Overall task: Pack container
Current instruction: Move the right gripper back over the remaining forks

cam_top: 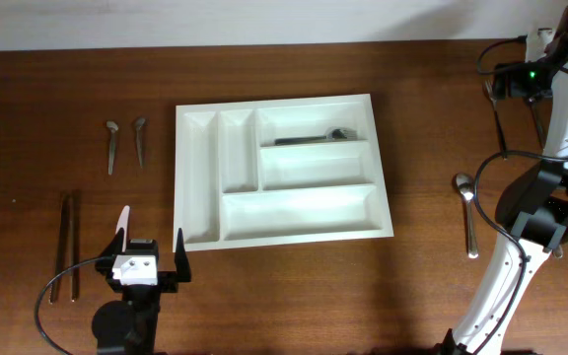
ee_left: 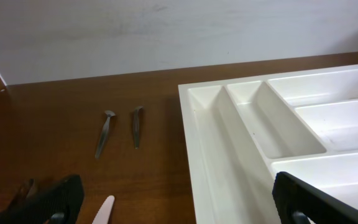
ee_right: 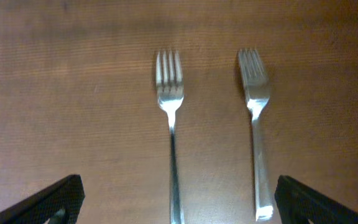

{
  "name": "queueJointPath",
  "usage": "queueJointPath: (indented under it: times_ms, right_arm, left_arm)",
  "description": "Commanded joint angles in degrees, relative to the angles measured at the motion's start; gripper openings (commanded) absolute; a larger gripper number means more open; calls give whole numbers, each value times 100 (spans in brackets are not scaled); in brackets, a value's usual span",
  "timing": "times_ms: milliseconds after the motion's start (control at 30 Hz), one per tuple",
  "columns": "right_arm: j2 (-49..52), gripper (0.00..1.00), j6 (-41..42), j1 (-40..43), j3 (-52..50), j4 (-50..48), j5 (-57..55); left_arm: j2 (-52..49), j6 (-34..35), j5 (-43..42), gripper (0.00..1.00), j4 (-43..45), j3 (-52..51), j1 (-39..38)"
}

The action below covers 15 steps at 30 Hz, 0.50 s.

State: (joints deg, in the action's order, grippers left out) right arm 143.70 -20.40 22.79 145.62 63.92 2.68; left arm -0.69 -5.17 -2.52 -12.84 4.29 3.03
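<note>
1. Tray (cam_top: 304, 209) is lying in the middle of the table (cam_top: 28, 99). Its long axis is running left to right, turned slightly counterclockwise in the overhead view. Its two narrow compartments are sitting at the left end, and the three long ones are stretching toward the right.
2. Two dark sticks (cam_top: 75, 247) are lying side by side at the far left, running front to back, well apart from the tray.
3. Two small spoons (cam_top: 111, 148) are lying between the sticks and the tray, nearer the far edge, heads pointing away from the robot.
4. Left gripper (cam_top: 150, 237) is hanging by the tray's near-left corner with its jaws spread wide and holding nothing. Its right finger is sitting just beside that corner.
5. One utensil (cam_top: 309, 139) is lying in the farthest long compartment, along its length, head toward the right.
6. A bigger spoon (cam_top: 466, 207) is lying right of the tray, bowl toward the far edge, near the right arm (cam_top: 521, 227).
7. Right gripper (ee_right: 179, 202) is hovering at the far-right corner, jaws wide apart and empty, above two forks (ee_right: 169, 118). These are lying parallel and apart, tines pointing away from the wrist camera.
</note>
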Motion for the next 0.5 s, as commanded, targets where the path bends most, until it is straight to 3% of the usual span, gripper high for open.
queueJointPath:
  times_ms: [0, 267, 467]
  right_arm:
    - [20, 99, -186, -22, -140, -184, 26]
    - [111, 99, 514, -20, -157, 85, -144]
    - [111, 99, 505, 26, -157, 509, -319]
  left_arm:
    - [39, -94, 61, 99, 2, -35, 9]
    - [39, -94, 61, 99, 2, -35, 9]
    - [39, -94, 61, 99, 2, -35, 9]
